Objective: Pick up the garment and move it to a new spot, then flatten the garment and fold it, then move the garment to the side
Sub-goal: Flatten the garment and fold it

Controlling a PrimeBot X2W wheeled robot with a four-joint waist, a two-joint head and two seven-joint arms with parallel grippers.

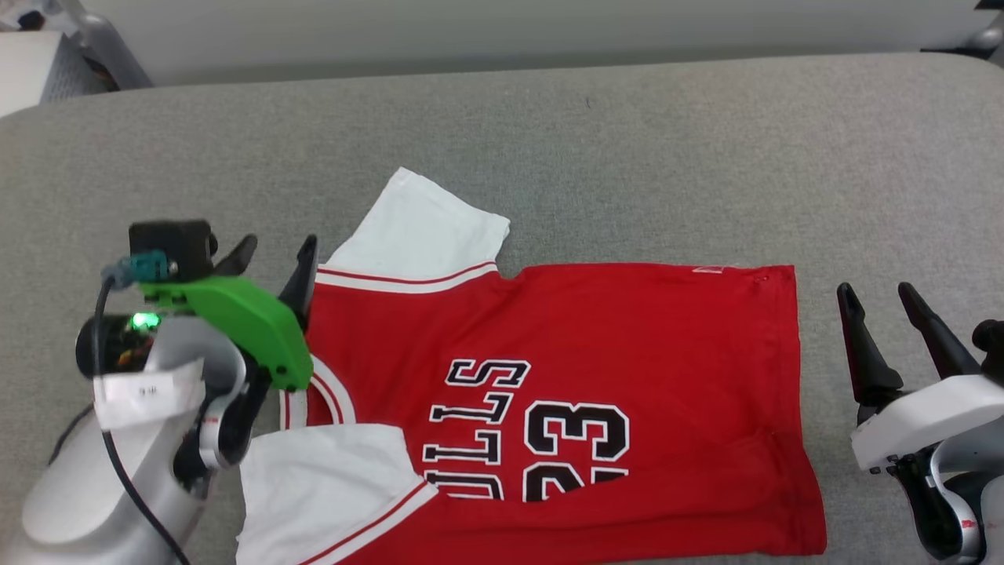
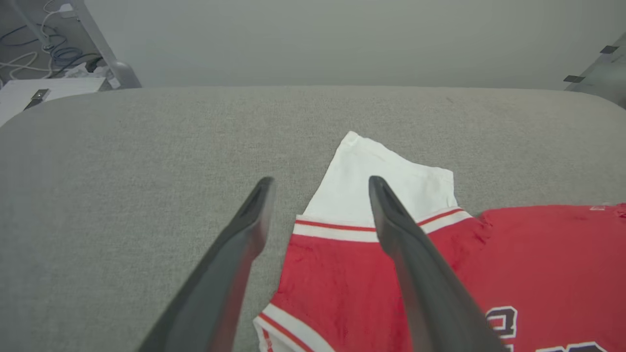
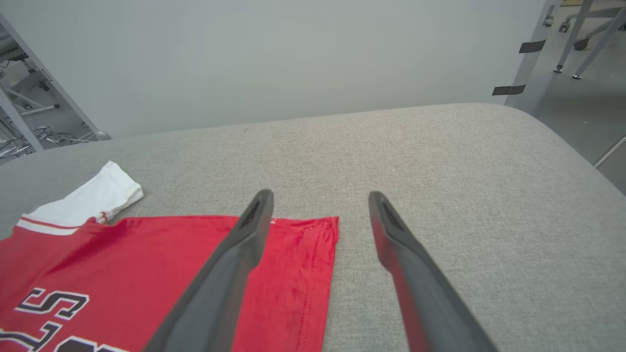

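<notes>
Left gripper (image 1: 274,255): I see it open wide, with nothing between its two dark fingers. It sits at the left end of the shirt, by the shoulder. In the left wrist view one finger is over the grey cloth and the other is over the red shoulder and the striped edge. It does not touch the shirt.
Tabletop (image 1: 627,141): It is covered in grey cloth and has round corners.
Garment (image 1: 588,337): The red shirt lies spread out in the middle of the tabletop, front side up. Its neck points left and its bottom edge points right.
Far sleeve (image 1: 420,227): It is white and sticks out flat toward the back.
Near sleeve (image 1: 329,471): It is white and lies partly over the red front.
Numbers (image 1: 576,439): They are black with white edges, turned sideways, next to black letters.
Right gripper (image 1: 874,314): It is open wide too and holds nothing. It is just past the shirt's bottom edge, with grey cloth between them.
</notes>
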